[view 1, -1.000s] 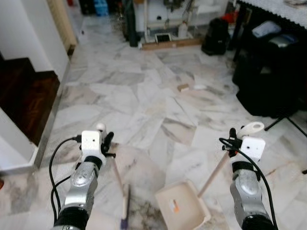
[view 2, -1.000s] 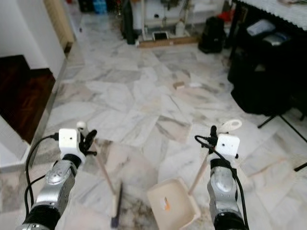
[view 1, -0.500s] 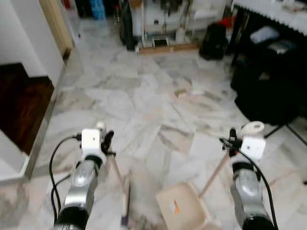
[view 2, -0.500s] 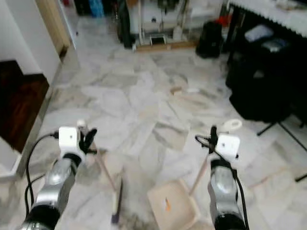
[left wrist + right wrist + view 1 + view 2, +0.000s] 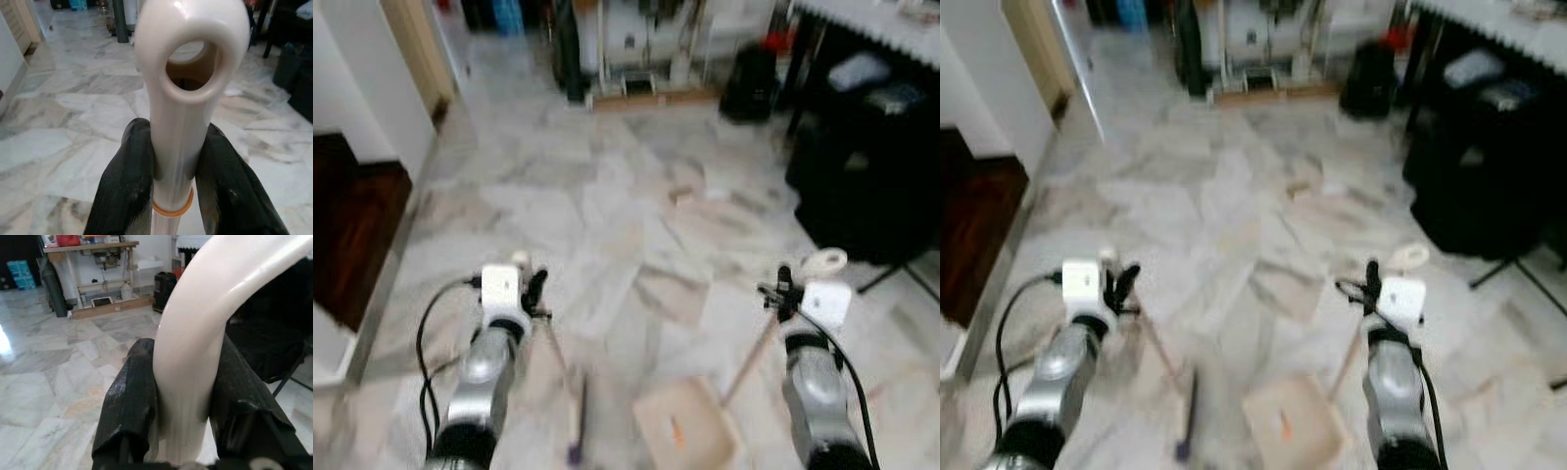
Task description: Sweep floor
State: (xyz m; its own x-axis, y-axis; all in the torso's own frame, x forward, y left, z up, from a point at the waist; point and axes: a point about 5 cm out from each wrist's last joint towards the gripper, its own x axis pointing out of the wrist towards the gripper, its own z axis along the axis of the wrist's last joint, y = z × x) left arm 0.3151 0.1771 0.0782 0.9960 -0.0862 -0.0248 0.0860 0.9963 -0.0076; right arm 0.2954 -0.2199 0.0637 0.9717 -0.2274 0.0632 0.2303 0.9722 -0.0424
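My left gripper (image 5: 530, 294) is shut on the cream handle of a broom (image 5: 560, 364), whose dark bristle end (image 5: 576, 436) rests on the marble floor (image 5: 607, 215) between my arms. In the left wrist view the handle's looped end (image 5: 188, 63) stands between both black fingers (image 5: 124, 191). My right gripper (image 5: 781, 291) is shut on the long cream handle of a dustpan (image 5: 749, 354); its pan (image 5: 683, 431) lies flat on the floor with a small orange scrap (image 5: 676, 432) in it. The right wrist view shows the curved handle (image 5: 195, 342) clamped between the fingers. A small brown bit of debris (image 5: 682, 195) lies further ahead.
A dark wooden step (image 5: 352, 225) and white wall are at the left. Black bags and a dark-draped table (image 5: 867, 147) stand at the right, with a thin stand leg (image 5: 891, 274) on the floor. Shelving, a black bag (image 5: 749, 83) and clutter line the far wall.
The whole view has shifted and blurred, so the camera is moving forward. Both grippers keep the same hold on broom and dustpan.
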